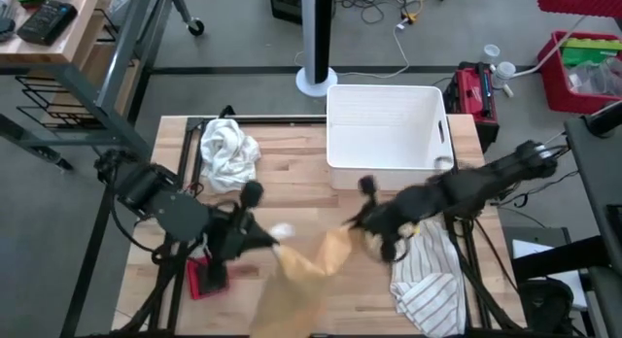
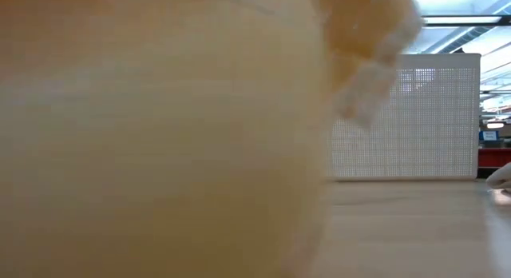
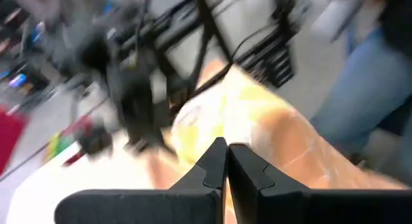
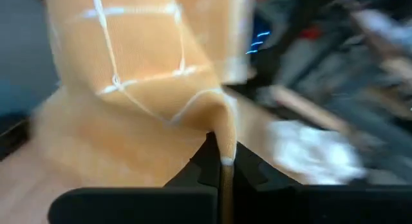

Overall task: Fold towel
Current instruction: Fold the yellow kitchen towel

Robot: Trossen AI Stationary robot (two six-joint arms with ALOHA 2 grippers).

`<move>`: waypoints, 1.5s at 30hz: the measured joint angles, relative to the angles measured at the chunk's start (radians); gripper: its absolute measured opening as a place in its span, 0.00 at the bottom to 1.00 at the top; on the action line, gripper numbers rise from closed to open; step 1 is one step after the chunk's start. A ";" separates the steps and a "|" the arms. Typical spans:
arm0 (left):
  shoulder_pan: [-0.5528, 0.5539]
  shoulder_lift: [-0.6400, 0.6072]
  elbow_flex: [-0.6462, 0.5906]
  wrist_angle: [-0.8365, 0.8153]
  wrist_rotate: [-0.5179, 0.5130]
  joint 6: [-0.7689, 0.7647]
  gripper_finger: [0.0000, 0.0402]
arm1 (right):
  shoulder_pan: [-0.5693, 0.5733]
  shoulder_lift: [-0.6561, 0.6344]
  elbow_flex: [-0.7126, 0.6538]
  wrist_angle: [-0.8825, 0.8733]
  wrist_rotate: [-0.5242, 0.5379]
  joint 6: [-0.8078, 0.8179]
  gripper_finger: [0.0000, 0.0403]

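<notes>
**Both pincers hold the orange towel up off the table**

While the left gripper point(image 1: 264, 237) is clenched on one corner of the orange towel point(image 1: 306, 270), the right gripper point(image 1: 358, 224) is clenched on another part of its upper edge, as the wrist views show cloth pinched between each pair of dark fingers. Between the two pincers the top edge sags, and below them the cloth hangs toward the near edge of the wooden table point(image 1: 292, 183). Seen from table height, it fills most of the picture.

Just behind the right pincer stands the white bin point(image 1: 386, 129), its near wall close to that arm. Beside that pincer, toward the table's right edge, lies a striped cloth point(image 1: 432, 280). Behind the left pincer sits a crumpled white cloth point(image 1: 227, 152), and a red object point(image 1: 206, 277) lies near it by the left edge. Bare wood shows between the bin and the white cloth.
</notes>
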 joint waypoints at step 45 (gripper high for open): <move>-0.203 -0.154 -0.602 -0.055 -0.161 -0.983 0.33 | 0.098 0.134 0.032 -0.369 -0.250 0.654 0.56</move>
